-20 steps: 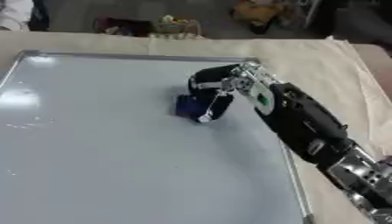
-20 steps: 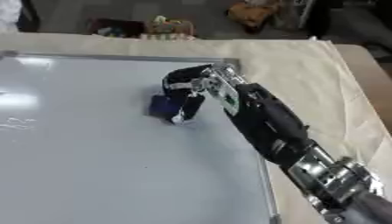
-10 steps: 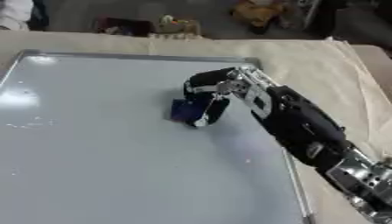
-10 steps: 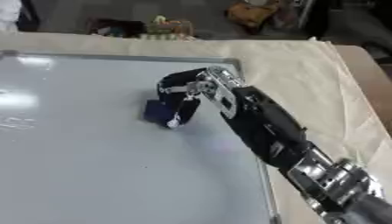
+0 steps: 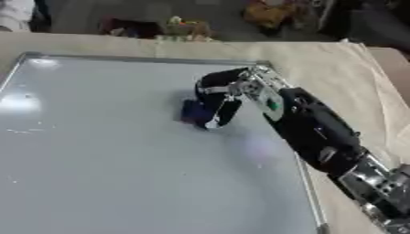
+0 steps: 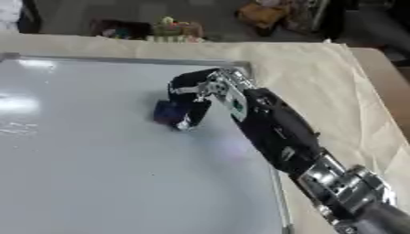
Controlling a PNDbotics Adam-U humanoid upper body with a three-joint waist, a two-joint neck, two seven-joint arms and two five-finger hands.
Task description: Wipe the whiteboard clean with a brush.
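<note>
A large whiteboard with a silver frame lies flat across the table and fills most of both views. Faint marks show near its left edge. My right hand reaches in from the lower right on a black arm and is shut on a small blue brush, which rests on the board's upper right part. Its fingers curl over the brush's right side. My left hand shows in neither view.
A cream cloth covers the table to the right of and behind the board. Beyond the table's far edge lie small coloured things and dark clutter on the floor.
My right hand has slid the blue brush a little to the left and slightly towards me across the board.
</note>
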